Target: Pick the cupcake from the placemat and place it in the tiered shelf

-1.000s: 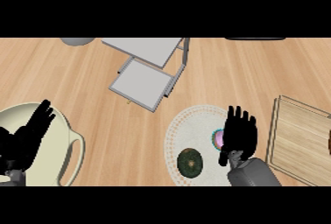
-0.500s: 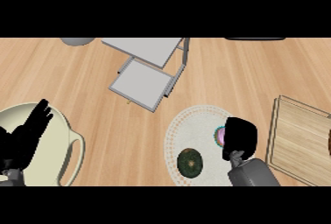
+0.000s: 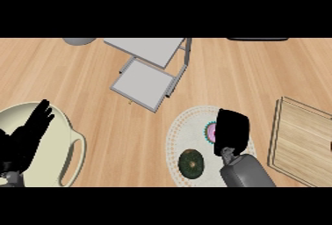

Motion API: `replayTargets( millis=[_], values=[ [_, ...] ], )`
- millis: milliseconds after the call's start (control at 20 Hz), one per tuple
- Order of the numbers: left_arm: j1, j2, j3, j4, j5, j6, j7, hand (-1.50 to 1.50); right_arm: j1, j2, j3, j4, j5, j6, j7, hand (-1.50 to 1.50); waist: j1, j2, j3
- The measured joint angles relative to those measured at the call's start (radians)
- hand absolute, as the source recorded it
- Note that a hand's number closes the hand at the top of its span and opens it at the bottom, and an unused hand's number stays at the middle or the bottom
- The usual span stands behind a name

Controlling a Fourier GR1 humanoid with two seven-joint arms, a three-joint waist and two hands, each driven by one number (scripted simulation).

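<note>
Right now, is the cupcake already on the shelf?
No, the cupcake is held in the right hand over the placemat, partly hidden, apart from the shelf.

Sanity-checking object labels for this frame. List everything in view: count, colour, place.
counter: 1, light wood, under everything
tiered shelf: 1, grey, top centre
placemat: 1, round, pale with dotted rim, centre right
cupcake: 1, pink with a teal edge, in the right hand, mostly hidden
round green item: 1, dark green, on the placemat's near side
wooden board: 1, light wood, right edge
cream vessel: 1, loop handle, lower left
grey object: 1, cut off at top left
dark object: 1, cut off at top right
left hand: black, open, resting over the cream vessel
right hand: black, holding the cupcake
</note>
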Motion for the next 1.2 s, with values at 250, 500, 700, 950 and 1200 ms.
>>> replayTargets(
  millis=[250, 500, 700, 950, 1200],
  values=[
    [-0.056, -0.013, -0.038, 0.009, -0.013, -0.013, 0.006, 0.0, -0.188, 0.04, 0.141, 0.034, -0.117, -0.069, 0.099, 1.5, 0.076, 0.016, 0.001],
    [-0.087, -0.025, -0.066, 0.033, -0.03, -0.02, 0.001, 0.0, -0.385, 0.049, 0.209, 0.073, -0.224, -0.137, 0.171, 1.5, 0.121, 0.019, -0.001],
    [-0.106, -0.028, -0.071, 0.044, -0.036, -0.018, 0.007, 0.0, -0.504, 0.049, 0.242, 0.08, -0.292, -0.191, 0.226, 1.5, 0.127, 0.014, -0.002],
    [-0.113, -0.031, -0.075, 0.058, -0.042, -0.017, 0.01, 0.0, -0.628, 0.048, 0.226, 0.046, -0.374, -0.258, 0.271, 1.5, 0.125, 0.007, -0.002],
    [-0.107, -0.033, -0.069, 0.069, -0.044, -0.012, 0.001, 0.0, -0.739, 0.047, 0.216, 0.016, -0.397, -0.324, 0.307, 1.5, 0.112, -0.002, -0.004]
  ],
)
